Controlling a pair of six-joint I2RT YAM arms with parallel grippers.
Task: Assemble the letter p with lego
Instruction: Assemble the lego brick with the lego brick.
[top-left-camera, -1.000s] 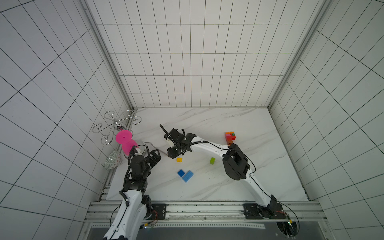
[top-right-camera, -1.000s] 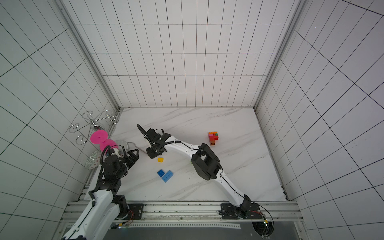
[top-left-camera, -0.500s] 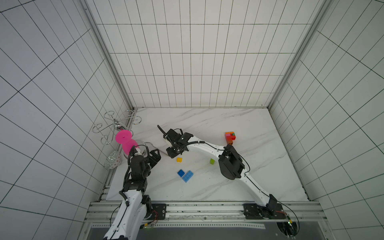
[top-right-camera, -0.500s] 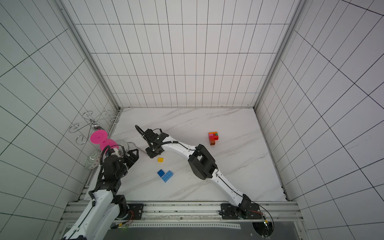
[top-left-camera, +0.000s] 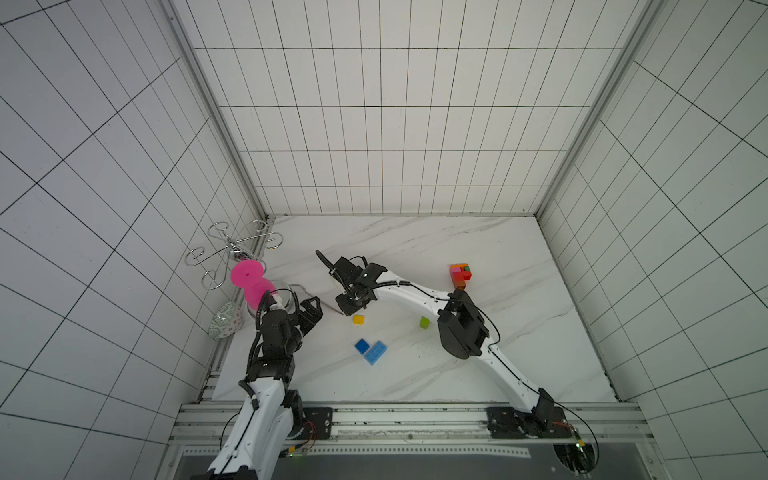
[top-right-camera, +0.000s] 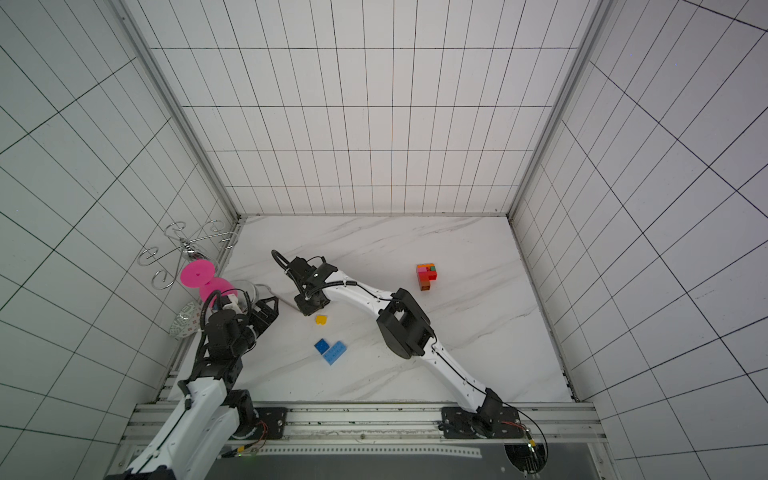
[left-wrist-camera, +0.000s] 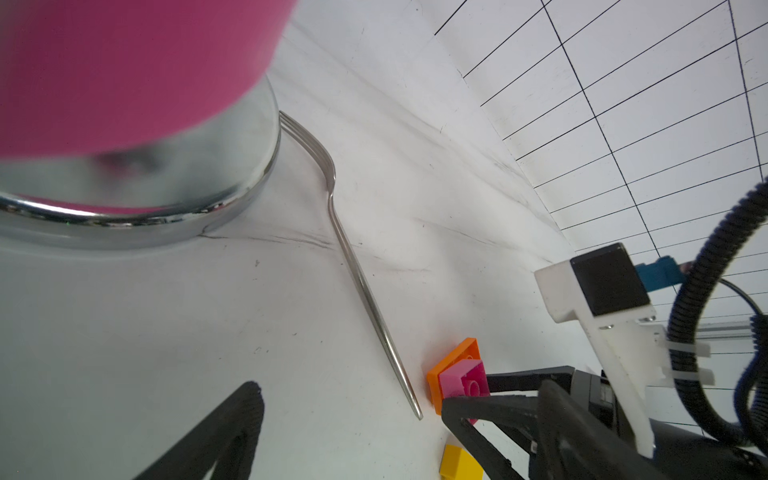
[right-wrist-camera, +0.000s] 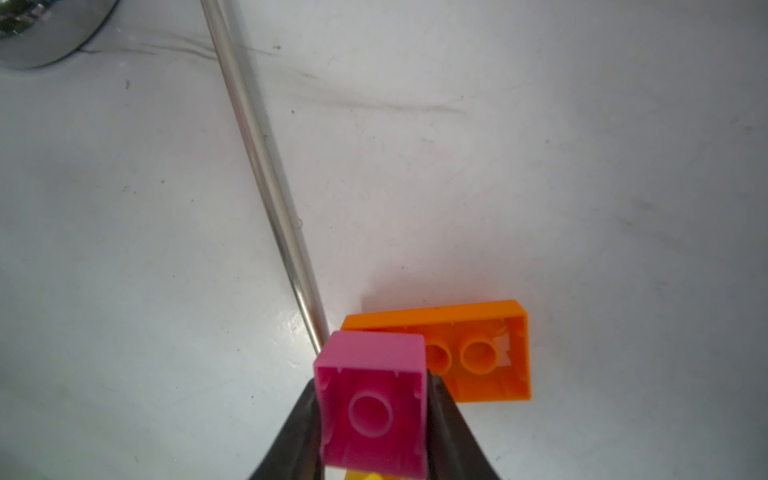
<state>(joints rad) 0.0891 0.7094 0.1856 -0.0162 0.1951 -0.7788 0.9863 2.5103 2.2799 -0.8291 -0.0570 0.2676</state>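
Note:
My right gripper (right-wrist-camera: 371, 419) is shut on a pink lego brick (right-wrist-camera: 370, 405) whose hollow underside faces the wrist camera. Just past it an orange brick (right-wrist-camera: 490, 353) rests on the marble, hollow side towards the gripper; I cannot tell if the two touch. In the left wrist view the pink brick (left-wrist-camera: 463, 380) sits against the orange brick (left-wrist-camera: 451, 365). In a top view the right gripper (top-left-camera: 351, 305) hides both. A yellow brick (top-left-camera: 358, 319), a lime brick (top-left-camera: 424, 322), a blue brick (top-left-camera: 362, 345) and a light blue brick (top-left-camera: 375, 353) lie loose. A joined stack of bricks (top-left-camera: 460, 275) stands back right. My left gripper (top-left-camera: 311, 309) is open and empty.
A steel fork (right-wrist-camera: 270, 178) lies with its handle tip beside the bricks. A metal bowl (left-wrist-camera: 166, 199) holding a pink hourglass-shaped thing (top-left-camera: 249, 278) stands at the left wall, with a wire rack (top-left-camera: 232, 249) and a patterned pouch (top-left-camera: 224, 326) nearby.
The right gripper has shifted slightly towards the front with the pink brick, and its elbow has swung a little. The left arm's elbow has shifted slightly, its gripper hardly at all.

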